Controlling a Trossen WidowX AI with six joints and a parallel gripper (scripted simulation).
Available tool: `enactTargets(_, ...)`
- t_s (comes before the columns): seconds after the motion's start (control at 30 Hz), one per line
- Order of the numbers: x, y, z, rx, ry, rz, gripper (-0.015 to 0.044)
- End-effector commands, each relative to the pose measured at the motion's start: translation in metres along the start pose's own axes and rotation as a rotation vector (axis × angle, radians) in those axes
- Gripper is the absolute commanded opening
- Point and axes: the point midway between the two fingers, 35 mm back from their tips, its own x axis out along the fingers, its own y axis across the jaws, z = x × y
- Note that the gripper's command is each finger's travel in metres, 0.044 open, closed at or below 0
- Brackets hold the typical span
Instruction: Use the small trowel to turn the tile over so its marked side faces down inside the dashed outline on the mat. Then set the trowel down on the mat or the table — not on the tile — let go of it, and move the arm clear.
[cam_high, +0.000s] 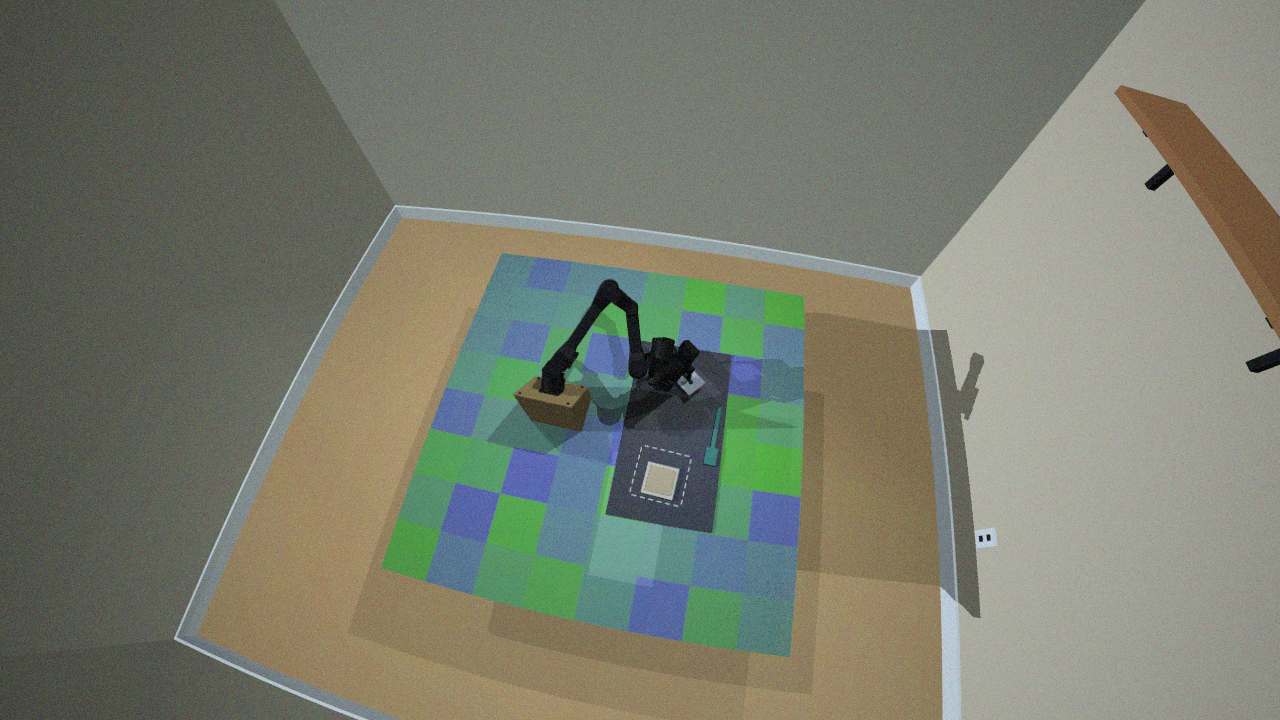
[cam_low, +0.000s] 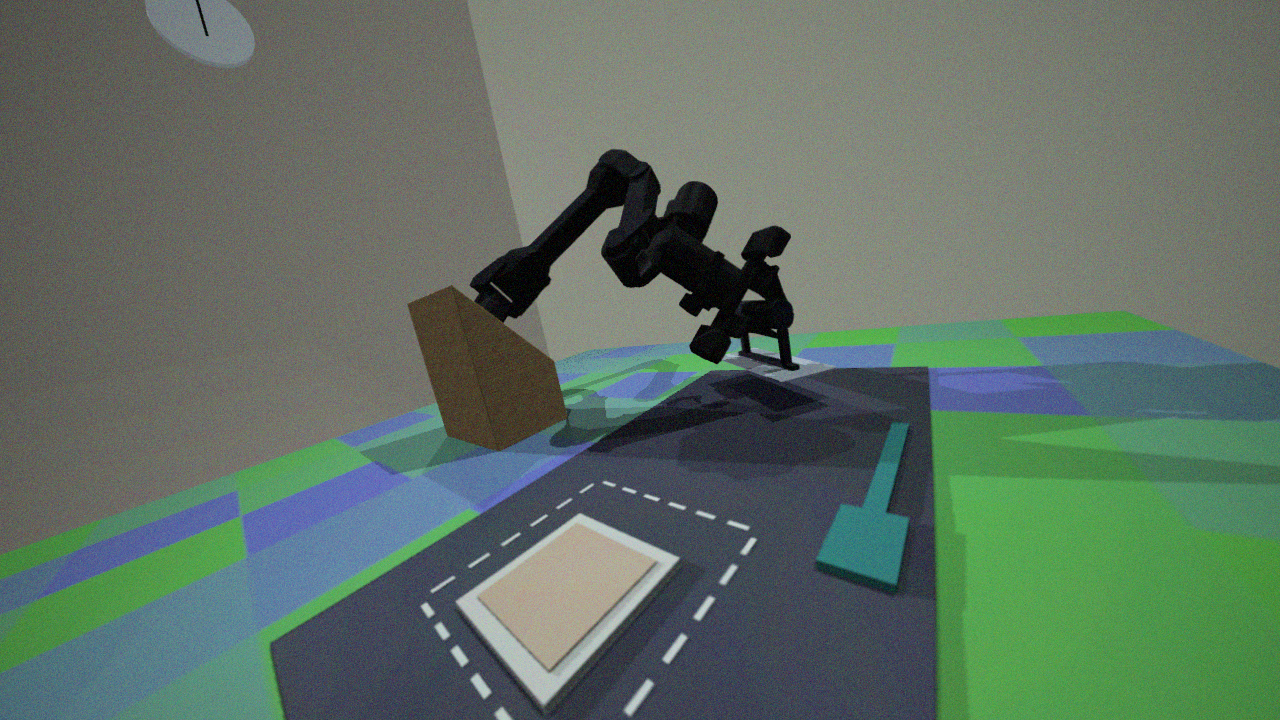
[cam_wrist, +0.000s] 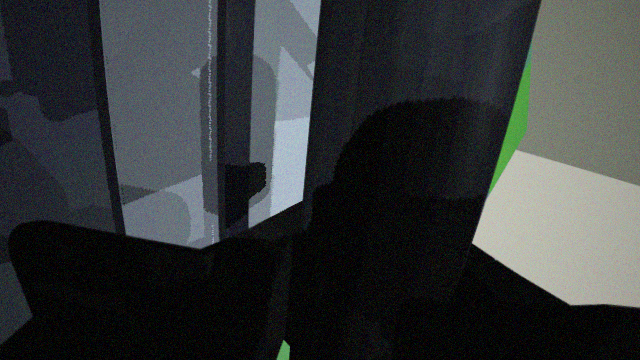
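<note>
The arm (cam_high: 588, 325) (cam_low: 572, 221) is black throughout, with slim links, rounded joints and blocky housings.

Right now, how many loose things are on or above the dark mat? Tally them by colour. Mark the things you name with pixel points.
Teal tool (cam_high: 710, 455) (cam_low: 863, 544): 1
Light grey plate (cam_high: 691, 387) (cam_low: 812, 368) (cam_wrist: 290, 155): 1
Beige tile with white border (cam_high: 660, 480) (cam_low: 568, 595): 1
Total: 3
</note>
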Motion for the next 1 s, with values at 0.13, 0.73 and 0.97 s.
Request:
enactTargets(0.13, 0.017, -0.008, 0.03, -0.144, -0.147, -0.019, 0.0)
enactTargets(0.73, 0.028, 0.004, 0.03, -0.144, -0.147, -0.02, 0.0)
enactTargets(0.97, 0.036, 0.013, 0.03, -0.143, -0.147, -0.02, 0.0)
